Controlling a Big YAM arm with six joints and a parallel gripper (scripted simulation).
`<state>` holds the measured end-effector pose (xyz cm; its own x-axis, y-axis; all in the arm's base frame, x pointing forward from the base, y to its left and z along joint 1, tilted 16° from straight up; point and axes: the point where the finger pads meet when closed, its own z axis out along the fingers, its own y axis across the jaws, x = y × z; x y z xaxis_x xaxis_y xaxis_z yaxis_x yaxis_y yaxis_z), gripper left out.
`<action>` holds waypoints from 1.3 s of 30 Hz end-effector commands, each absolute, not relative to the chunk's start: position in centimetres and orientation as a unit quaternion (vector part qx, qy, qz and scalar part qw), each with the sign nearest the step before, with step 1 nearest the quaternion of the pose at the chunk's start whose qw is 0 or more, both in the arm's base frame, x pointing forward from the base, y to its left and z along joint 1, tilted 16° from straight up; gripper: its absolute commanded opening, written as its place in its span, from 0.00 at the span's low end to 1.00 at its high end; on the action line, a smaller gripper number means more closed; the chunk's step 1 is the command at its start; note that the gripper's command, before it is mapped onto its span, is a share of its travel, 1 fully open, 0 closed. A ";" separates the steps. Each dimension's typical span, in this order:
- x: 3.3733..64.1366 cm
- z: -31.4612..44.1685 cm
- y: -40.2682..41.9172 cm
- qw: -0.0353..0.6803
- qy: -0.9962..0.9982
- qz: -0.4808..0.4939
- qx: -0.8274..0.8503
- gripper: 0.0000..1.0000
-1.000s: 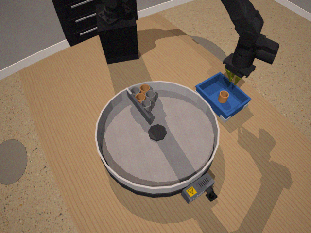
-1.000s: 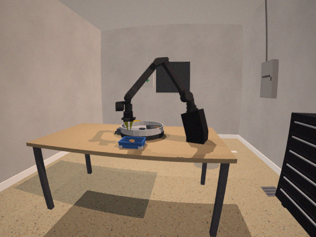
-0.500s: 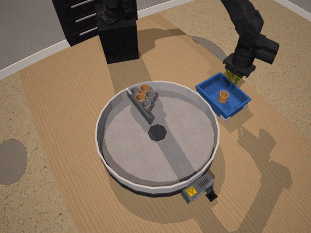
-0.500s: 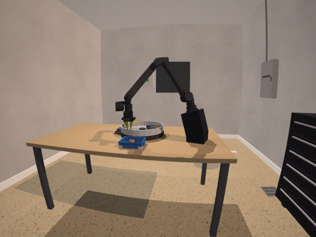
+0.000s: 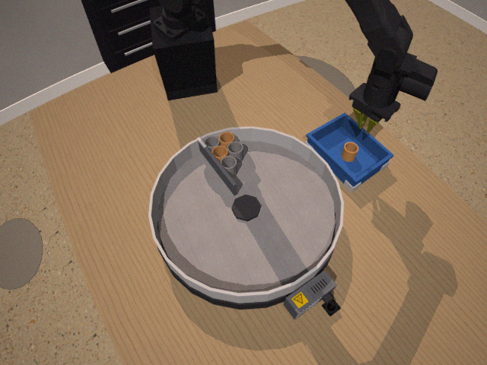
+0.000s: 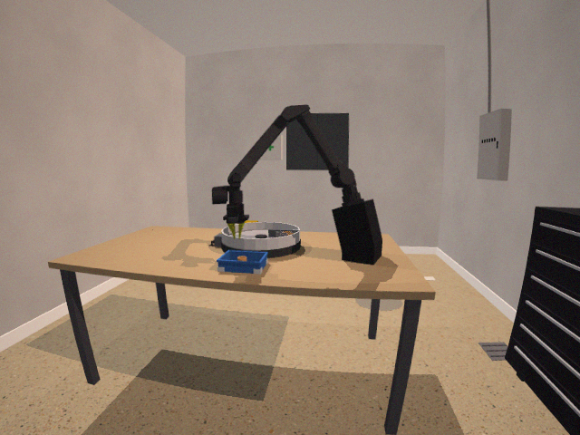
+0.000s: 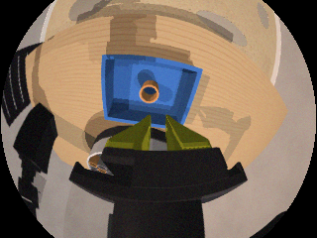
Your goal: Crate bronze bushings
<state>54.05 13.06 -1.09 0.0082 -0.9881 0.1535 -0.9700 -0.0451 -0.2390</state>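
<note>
The grey turning table (image 5: 246, 214) holds a cluster of bushings at its far rim beside a grey divider bar (image 5: 220, 166). Two of them are bronze bushings (image 5: 227, 138) (image 5: 219, 152), and three are steel bushings (image 5: 212, 142) (image 5: 235, 147) (image 5: 228, 163). A third bronze bushing (image 5: 349, 151) stands upright in the blue crate to the right of the table. My gripper (image 5: 365, 122) hangs above the crate's far edge with a small gap between the fingers and nothing in them. The wrist view shows the fingers apart over the crate (image 7: 150, 89) and its bushing (image 7: 149, 95).
The arm's black base block (image 5: 184, 58) stands behind the turning table. A black hub (image 5: 246, 207) sits at the table's centre. A grey control box (image 5: 310, 300) sticks out at its front right. A black drawer cabinet (image 5: 113, 31) stands off the table at the back.
</note>
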 end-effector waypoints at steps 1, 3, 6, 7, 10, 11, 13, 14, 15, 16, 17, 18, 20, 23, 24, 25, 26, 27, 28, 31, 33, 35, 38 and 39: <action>54.1 0.2 13.9 0.040 0.690 -0.143 -0.708 0.20; 54.1 0.2 13.9 0.040 0.690 -0.143 -0.708 0.20; 54.1 0.2 13.9 0.040 0.690 -0.143 -0.708 0.20; 54.1 0.2 13.9 0.040 0.690 -0.143 -0.708 0.20; 53.9 0.2 13.8 0.040 0.691 -0.142 -0.708 0.12; 53.9 0.4 13.7 0.041 0.692 -0.143 -0.706 0.12; 54.1 0.8 13.4 0.048 0.697 -0.146 -0.701 0.12; 54.2 0.9 13.2 0.050 0.700 -0.147 -0.697 0.12; 54.4 0.9 12.9 0.054 0.705 -0.149 -0.691 0.12; 54.5 0.9 12.4 0.056 0.711 -0.149 -0.685 0.12; 54.4 0.9 12.3 0.057 0.715 -0.149 -0.681 0.12; 54.2 0.8 12.2 0.058 0.719 -0.148 -0.676 0.12; 54.0 0.8 12.0 0.059 0.725 -0.148 -0.670 0.12; 53.6 0.6 11.6 0.061 0.738 -0.146 -0.656 0.12; 53.4 0.7 11.4 0.064 0.746 -0.145 -0.647 0.12; 53.1 0.6 11.1 0.066 0.754 -0.145 -0.637 0.12; 52.8 0.6 10.8 0.067 0.763 -0.144 -0.627 0.12; 52.5 0.5 10.4 0.070 0.773 -0.143 -0.615 0.12; 52.1 0.5 10.1 0.072 0.783 -0.142 -0.602 0.12; 51.2 0.3 9.2 0.077 0.808 -0.139 -0.568 0.12; 50.7 0.2 8.6 0.081 0.823 -0.137 -0.546 0.12; 50.1 0.1 8.0 0.085 0.838 -0.134 -0.522 0.12; 49.8 0.1 7.7 0.086 0.845 -0.133 -0.510 0.12; 49.1 -0.7 7.1 0.082 0.857 -0.129 -0.491 0.12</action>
